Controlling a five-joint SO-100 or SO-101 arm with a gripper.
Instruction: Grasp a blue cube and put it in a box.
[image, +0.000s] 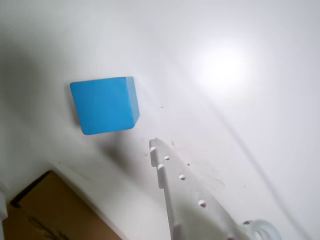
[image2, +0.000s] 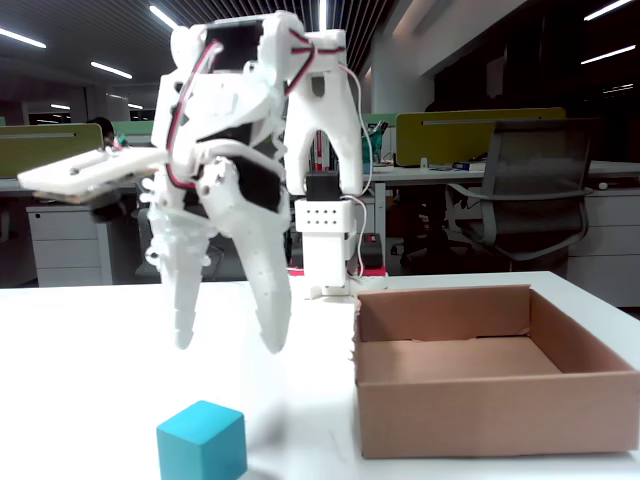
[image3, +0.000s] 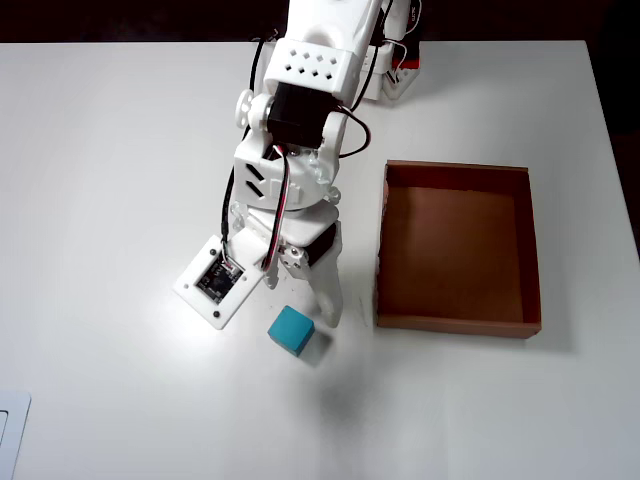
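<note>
Fixed view: gripper (image2: 230, 345) spread, above blue cube (image2: 201, 440) | overhead: box (image3: 530, 250) empty

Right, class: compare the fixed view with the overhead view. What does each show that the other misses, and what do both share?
Only the fixed view shows the open jaws hanging above the table, clear of the blue cube, plus office chairs and desks behind. Only the overhead view shows a white object at the table's lower left corner and the wrist camera board. Both show the gripper, the cube on the table and the empty box.
</note>
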